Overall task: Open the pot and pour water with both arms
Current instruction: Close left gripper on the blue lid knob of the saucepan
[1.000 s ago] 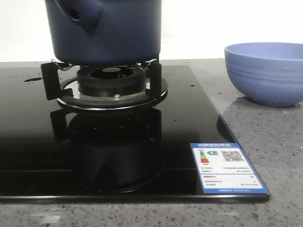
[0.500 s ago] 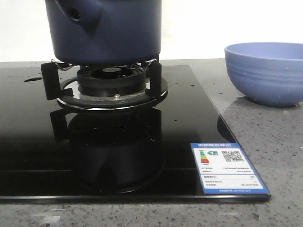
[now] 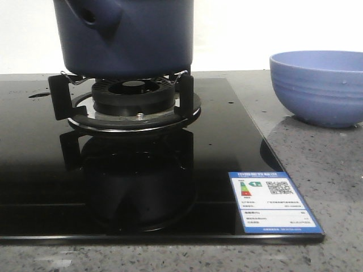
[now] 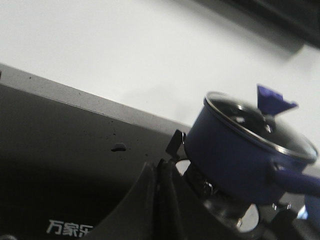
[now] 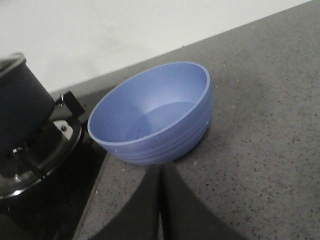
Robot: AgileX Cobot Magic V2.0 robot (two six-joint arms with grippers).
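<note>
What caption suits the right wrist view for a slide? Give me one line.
Shut right gripper above the grey countertop, facing the light blue ribbed bowl beside the stove's burner and pot.

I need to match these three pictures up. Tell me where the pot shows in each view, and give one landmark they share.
Front view: the pot sits top left, on the burner, its top cut off.
Left wrist view: pot at right of centre, lid on.
Right wrist view: only a dark sliver of the pot at the left edge, beside the bowl.
Shared landmark: the burner under the pot.
</note>
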